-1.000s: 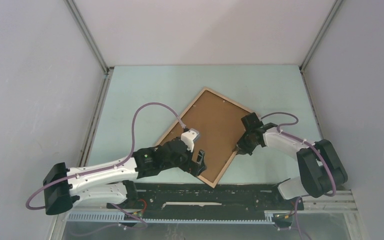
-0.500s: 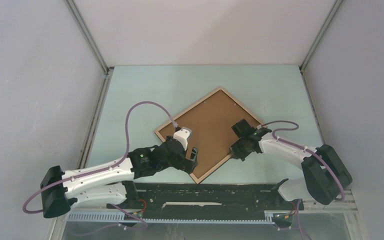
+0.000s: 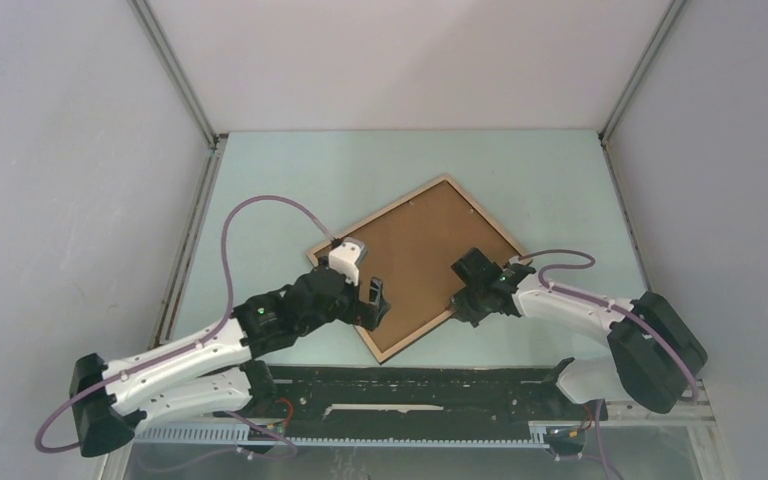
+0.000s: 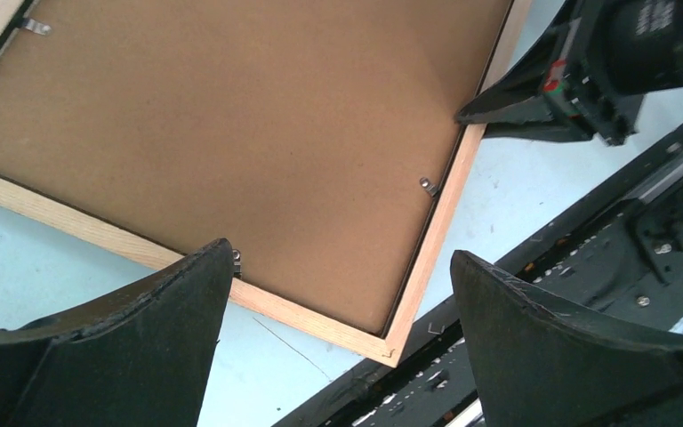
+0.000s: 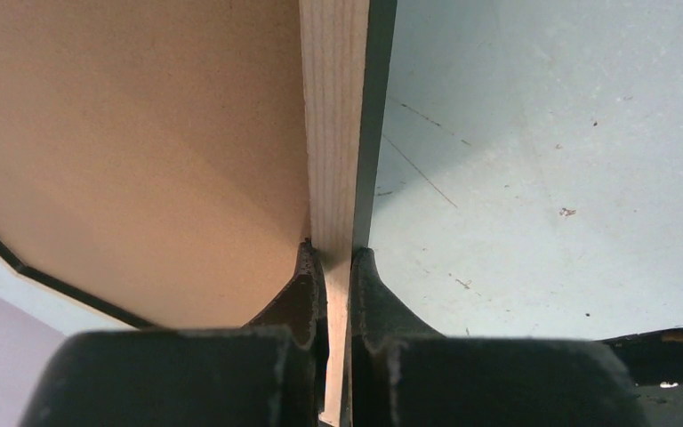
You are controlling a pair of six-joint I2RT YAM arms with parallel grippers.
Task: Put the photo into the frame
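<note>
The frame (image 3: 487, 212) lies on the table back side up, a light wood rim around the brown backing board (image 3: 415, 255). My right gripper (image 3: 460, 297) is shut on the rim of its near right edge; in the right wrist view the fingers pinch the wood rim (image 5: 329, 116) from both sides at the gripper (image 5: 338, 253). My left gripper (image 3: 372, 300) stands open above the frame's near corner (image 4: 320, 320), nothing between its fingers (image 4: 340, 253). Small metal clips (image 4: 427, 185) sit along the board's edge. The photo is hidden or out of view.
A black rail (image 3: 410, 385) runs along the table's near edge, close to the frame's near corner. White enclosure walls stand left, right and behind. The left arm's purple cable (image 3: 260, 210) loops over the pale green table (image 3: 290, 180).
The right gripper has pulled its edge leftward, turning the frame clockwise; the near corner slid left. The left gripper, still open, has drawn back to the left.
</note>
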